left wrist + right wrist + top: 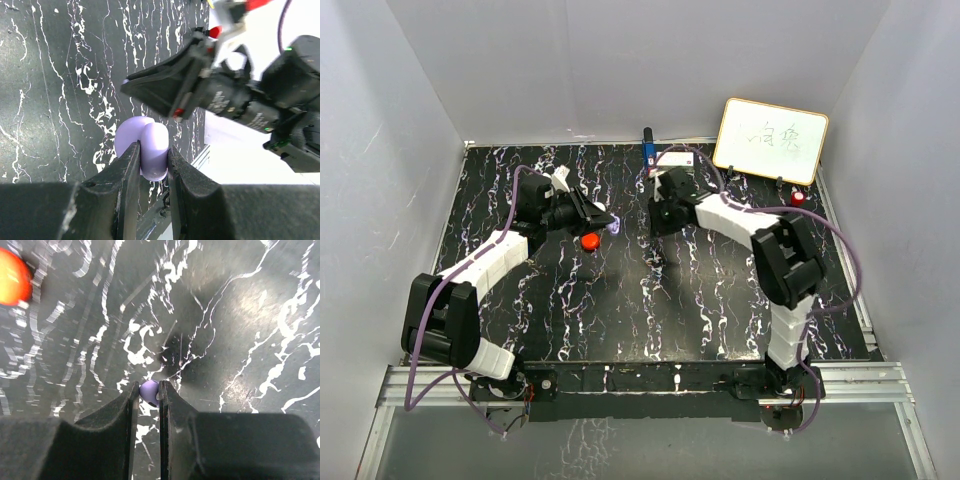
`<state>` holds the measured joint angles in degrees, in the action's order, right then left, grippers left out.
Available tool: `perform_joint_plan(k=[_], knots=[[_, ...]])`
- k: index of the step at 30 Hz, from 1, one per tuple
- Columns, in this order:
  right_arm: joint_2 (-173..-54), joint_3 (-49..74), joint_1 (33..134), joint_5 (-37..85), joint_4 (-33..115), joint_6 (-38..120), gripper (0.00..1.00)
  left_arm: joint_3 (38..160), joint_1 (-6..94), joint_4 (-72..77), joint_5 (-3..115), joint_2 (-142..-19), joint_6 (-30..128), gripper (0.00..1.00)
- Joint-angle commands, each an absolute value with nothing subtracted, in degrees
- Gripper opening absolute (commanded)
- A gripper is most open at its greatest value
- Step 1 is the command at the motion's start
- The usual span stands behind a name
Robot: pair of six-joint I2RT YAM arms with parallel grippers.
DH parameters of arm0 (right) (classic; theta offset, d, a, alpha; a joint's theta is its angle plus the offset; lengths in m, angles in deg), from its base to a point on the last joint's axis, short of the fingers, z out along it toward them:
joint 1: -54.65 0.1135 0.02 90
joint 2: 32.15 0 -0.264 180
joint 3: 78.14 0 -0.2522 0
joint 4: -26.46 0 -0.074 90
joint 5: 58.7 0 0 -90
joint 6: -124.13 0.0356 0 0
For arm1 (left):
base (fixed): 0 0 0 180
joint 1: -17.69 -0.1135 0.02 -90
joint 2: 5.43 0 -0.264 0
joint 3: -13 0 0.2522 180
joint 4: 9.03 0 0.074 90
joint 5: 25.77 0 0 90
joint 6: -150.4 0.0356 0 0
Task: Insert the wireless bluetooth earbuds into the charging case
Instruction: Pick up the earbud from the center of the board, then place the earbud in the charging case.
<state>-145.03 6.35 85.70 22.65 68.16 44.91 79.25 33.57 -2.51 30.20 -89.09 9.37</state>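
Earbud: we see one tiny purple earbud (149,392) pinched between the fingertips of the right end effector (148,388), close to the marbled worktop (240,315).
Case: the lavender case (136,134) sits clamped in the left end effector (152,157), facing the right one.
Nearby: a red puck (590,241) lies on the worktop beside them.

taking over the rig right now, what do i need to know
Grips: left end effector is shut on the lilac case; right end effector is shut on a purple earbud above the table.
Done: case and one earbud gripped.
Left: carry that earbud to the case and seat it. The case's inside is hidden, so nothing shows as inserted. No other earbuds are in view.
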Motion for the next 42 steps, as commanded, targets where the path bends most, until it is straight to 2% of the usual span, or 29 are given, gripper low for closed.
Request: perform_joint_plan(k=[1, 12, 23, 30, 42], knots=[[-134.69, 11.16, 81.43, 13.49, 52.06, 51.45, 0.00, 78.96, 33.19, -3.36, 27.17, -86.61, 9.12, 0.00], [-122.86, 23.75, 78.64, 6.41, 26.13, 58.23, 0.00, 77.47, 33.25, -15.75, 17.86, -90.75, 1.80, 0.00], [-119.59, 30.09, 78.11, 1.99, 9.16, 66.26, 0.00, 77.28, 33.26, -23.67, 14.41, -93.39, -4.17, 0.00], [-119.59, 32.03, 78.09, 0.00, 2.27, 70.68, 0.00, 77.56, 33.27, -24.48, 14.95, -93.93, -5.40, 0.00], [-119.69, 31.79, 78.56, -1.76, 2.02, 72.55, 0.00, 77.86, 33.35, -26.43, 15.79, -94.51, -7.15, 0.00]])
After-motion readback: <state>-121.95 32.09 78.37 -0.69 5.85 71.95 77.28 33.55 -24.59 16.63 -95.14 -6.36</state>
